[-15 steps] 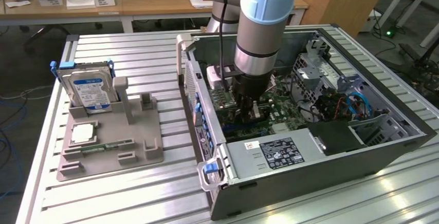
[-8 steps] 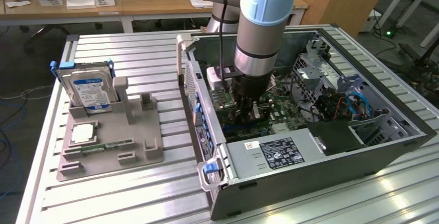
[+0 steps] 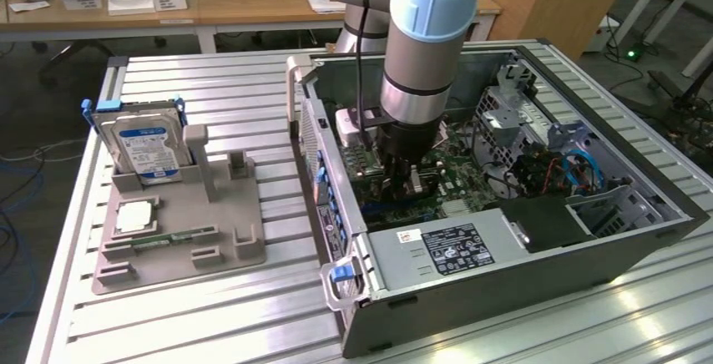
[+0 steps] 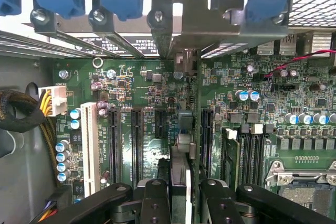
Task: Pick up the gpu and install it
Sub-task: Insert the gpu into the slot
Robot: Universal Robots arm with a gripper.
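The jaws are clamped on the gpu (image 4: 184, 145); held on edge over the green board (image 4: 142, 85) so it can push straight in

Ribbed aluminium table (image 3: 200, 322), a grey parts holder (image 3: 156, 268) and an open computer case (image 3: 490, 289) side by side on it

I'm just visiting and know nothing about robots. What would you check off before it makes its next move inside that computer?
1. Gpu gripped: ok, it stands edge-on between the jaws.
2. Gpu parallel to the long slots of the motherboard: ok.
3. Gpu seated in a slot: cannot tell.
4. Computer case open toward the arm: ok.
5. Black cable bundle apart from the gpu: ok.
6. Hard drive out of the way, in the tray outside the case: ok.
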